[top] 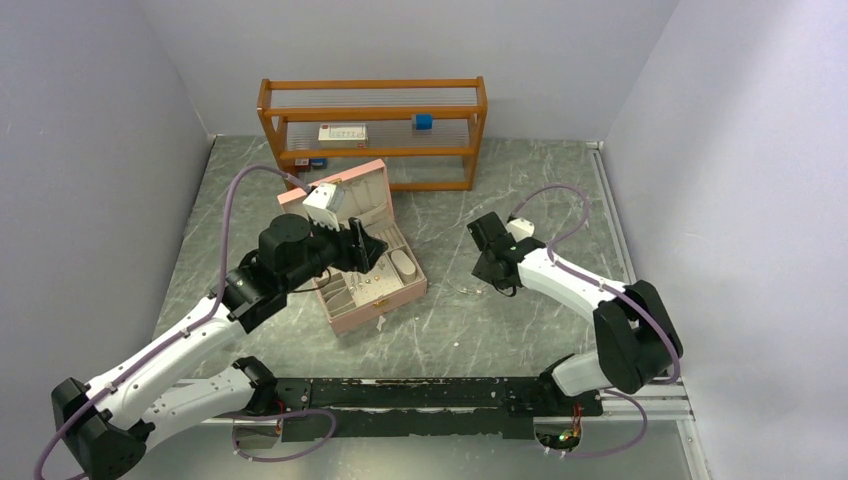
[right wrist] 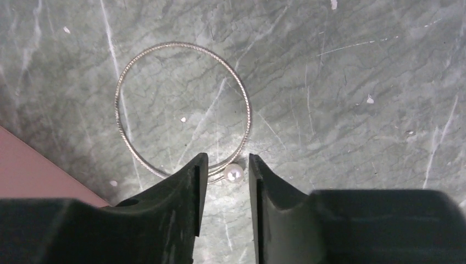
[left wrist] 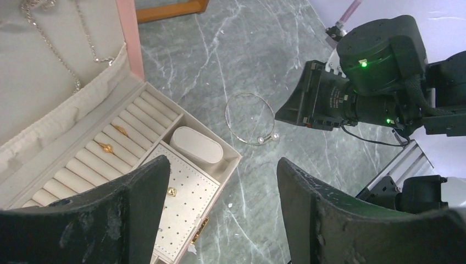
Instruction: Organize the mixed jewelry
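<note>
A thin silver bangle point(right wrist: 181, 45) with pearl ends lies flat on the marble table point(right wrist: 357, 66). My right gripper point(right wrist: 228, 160) stands over its near edge, open by a narrow gap, with one pearl point(right wrist: 234, 174) between the fingertips and touching neither. The bangle point(left wrist: 250, 94) lies right of the open pink jewelry box point(left wrist: 231, 159). Two gold rings point(left wrist: 104, 147) sit in the ring rolls, a gold stud point(left wrist: 171, 191) on the perforated pad, and a silver chain point(left wrist: 55, 49) hangs in the lid. My left gripper point(left wrist: 222, 162) hovers wide open above the box's front right corner, holding nothing.
A wooden shelf rack point(top: 375, 130) with small boxes stands at the back of the table. The pink box point(top: 385, 300) sits left of centre with its lid point(top: 345, 195) raised. A pale cushion point(left wrist: 196, 146) fills one compartment. Grey walls close the sides.
</note>
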Controlling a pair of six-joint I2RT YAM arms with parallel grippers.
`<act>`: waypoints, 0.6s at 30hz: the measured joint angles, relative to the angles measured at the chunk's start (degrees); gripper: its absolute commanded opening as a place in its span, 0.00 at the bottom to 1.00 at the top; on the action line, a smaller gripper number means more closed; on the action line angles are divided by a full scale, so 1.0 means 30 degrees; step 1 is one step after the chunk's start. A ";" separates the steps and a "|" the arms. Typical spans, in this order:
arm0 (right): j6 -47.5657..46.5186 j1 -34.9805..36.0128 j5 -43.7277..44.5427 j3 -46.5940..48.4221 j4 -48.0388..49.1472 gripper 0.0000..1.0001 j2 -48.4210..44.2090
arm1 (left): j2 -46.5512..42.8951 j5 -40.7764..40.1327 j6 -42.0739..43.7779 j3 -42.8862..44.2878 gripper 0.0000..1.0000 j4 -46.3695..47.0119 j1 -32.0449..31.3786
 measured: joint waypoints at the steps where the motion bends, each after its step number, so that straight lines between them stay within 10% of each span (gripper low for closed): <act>1: 0.0087 0.0000 -0.0168 0.0000 -0.0044 0.47 0.0102 | 0.0066 0.0058 -0.0102 -0.0029 0.75 0.0036 0.0000; 18: 0.1428 0.0597 -0.1260 0.0146 -0.0772 0.21 0.2521 | 0.0539 0.0262 -0.0342 -0.0058 0.75 0.0131 0.0000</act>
